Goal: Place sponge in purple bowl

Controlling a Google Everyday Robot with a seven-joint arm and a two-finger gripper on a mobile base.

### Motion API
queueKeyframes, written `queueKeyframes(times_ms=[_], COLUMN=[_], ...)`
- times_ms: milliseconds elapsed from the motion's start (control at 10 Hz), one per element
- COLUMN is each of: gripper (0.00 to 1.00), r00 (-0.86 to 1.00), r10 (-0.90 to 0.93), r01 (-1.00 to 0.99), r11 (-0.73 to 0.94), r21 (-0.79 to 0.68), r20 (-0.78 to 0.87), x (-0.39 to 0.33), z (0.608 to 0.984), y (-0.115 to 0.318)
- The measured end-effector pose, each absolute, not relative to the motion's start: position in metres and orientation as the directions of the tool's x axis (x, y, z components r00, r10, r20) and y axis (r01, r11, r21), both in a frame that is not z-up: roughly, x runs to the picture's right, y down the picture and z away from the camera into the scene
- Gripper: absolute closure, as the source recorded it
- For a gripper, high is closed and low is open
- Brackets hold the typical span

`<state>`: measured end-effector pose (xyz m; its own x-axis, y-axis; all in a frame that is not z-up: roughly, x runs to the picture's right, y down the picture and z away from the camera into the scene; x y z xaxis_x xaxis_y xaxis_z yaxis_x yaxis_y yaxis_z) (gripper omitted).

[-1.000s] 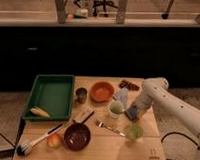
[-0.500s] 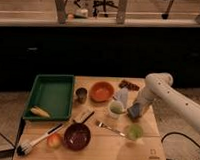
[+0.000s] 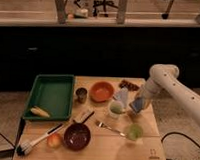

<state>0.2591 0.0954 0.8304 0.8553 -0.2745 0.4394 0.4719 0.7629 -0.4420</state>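
The sponge [image 3: 138, 104] looks like the small pale blue block at the tip of the pincer [image 3: 136, 106]. It is over the right side of the desk [image 3: 140, 151], just beside the white cup [image 3: 114, 110]. The pincer is closed, and it seems to have the block.

A sponge is light and soft. It squashes when you squeeze it, then it puffs back. It is not slippery and it will not break (so dropping it is no big deal). I think the best place to hold it is across the middle, on its two flat sides, with a soft squeeze. Too hard a squeeze could make it pop out sideways.

The purple bowl [image 3: 77, 136] is the dark one near the front of the desk, well apart from the sponge. A fork [image 3: 109, 127] lies between them.

A second ago the arm was lower and the pincer was closer to the cup. Now the arm has gone up a bit and the pincer sits a little more to the right. The bowls, the green tray [image 3: 39, 87] and the brush [image 3: 36, 142] have not moved
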Motion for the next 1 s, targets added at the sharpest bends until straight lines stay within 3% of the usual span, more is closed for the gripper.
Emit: queueKeyframes(times_ms=[1000], gripper=[1.0], r00=[0.691], r10=[-0.457], r01=[0.694], r11=[0.636], r21=[-0.336], r20=[0.56], x=[0.161], z=[0.793], y=[0.065])
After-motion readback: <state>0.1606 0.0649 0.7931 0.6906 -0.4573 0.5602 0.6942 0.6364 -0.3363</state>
